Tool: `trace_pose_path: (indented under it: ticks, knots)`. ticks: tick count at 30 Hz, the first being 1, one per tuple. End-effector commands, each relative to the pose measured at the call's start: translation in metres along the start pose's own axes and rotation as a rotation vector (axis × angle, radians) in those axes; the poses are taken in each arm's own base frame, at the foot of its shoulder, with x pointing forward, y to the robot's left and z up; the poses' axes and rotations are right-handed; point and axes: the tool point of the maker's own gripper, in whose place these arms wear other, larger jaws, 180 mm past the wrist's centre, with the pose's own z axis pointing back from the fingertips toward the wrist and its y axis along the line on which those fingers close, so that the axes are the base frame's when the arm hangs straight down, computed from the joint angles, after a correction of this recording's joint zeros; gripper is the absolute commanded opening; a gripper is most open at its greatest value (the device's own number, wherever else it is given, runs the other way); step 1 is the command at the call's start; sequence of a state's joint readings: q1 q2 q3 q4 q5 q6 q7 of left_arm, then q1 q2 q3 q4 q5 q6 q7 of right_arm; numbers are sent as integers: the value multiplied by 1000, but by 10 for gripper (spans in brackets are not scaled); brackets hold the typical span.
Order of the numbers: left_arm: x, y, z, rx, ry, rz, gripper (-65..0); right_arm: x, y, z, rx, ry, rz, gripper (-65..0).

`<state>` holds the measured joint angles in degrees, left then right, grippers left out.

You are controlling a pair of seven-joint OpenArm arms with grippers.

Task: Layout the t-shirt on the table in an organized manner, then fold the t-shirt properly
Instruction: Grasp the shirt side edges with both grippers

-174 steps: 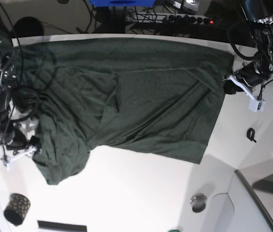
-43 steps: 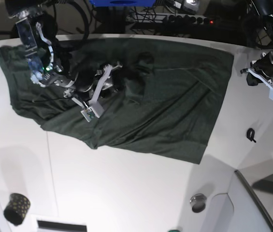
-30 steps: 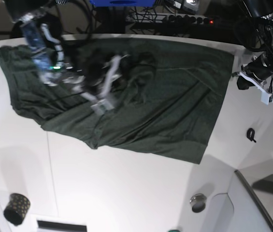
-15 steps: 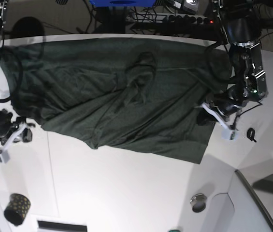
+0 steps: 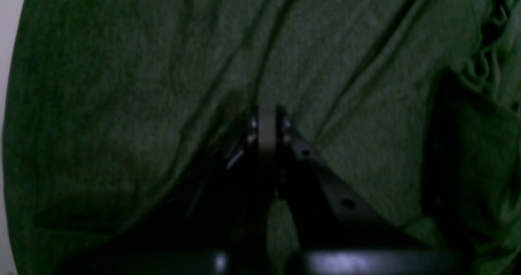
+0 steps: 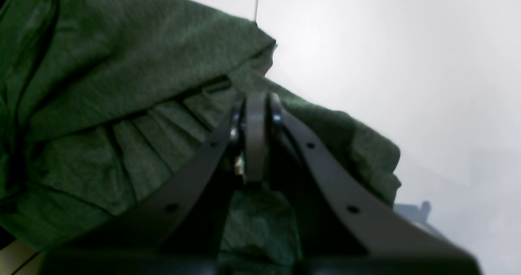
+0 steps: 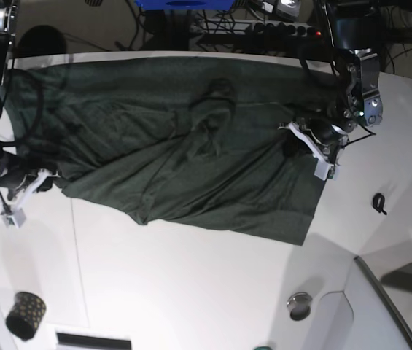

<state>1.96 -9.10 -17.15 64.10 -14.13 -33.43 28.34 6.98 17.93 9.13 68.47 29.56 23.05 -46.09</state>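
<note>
The white worktop (image 7: 191, 292) carries the dark green t-shirt (image 7: 191, 153), spread wrinkled across its far half. A black gold-dotted cup (image 7: 25, 316) stands near the front-left corner.

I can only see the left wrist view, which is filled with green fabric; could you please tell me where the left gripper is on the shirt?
Observer: In the base view, the left gripper sits over the t-shirt near its right edge, jaws shut.
Operator: Thank you; and where is the right gripper?
Observer: The right gripper is at the shirt's left edge, jaws shut, with bare table beside it.
</note>
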Motion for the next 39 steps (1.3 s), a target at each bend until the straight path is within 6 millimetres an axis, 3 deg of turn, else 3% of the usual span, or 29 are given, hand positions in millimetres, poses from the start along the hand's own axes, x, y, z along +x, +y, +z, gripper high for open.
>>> trace_pose_path:
  ticks: [1, 11, 14, 20, 25, 34, 39]
  knots:
    - [-7, 8, 5, 23, 42, -31, -650, 23, -1, 7, 3, -62, 17, -641]
    - [1, 8, 8, 26, 23, -45, -650, 12, 26, -9, 52, -19, 53, -641]
    - [7, 11, 11, 35, 13, -65, -650, 20, 17, -16, 43, -48, 24, -642]
    - [8, 10, 15, 39, 6, -80, -650, 9, -26, -32, -8, 0, -88, -642]
    - [8, 16, 18, 49, 11, -87, -650, 6, -49, -28, -48, -4, -118, -642]
    - [11, 16, 18, 49, 5, -92, -650, 0, -65, -40, -73, -31, -210, -642]
    - [15, 42, 32, 115, -28, -34, -650, -3, -79, -42, -137, -43, -271, -642]
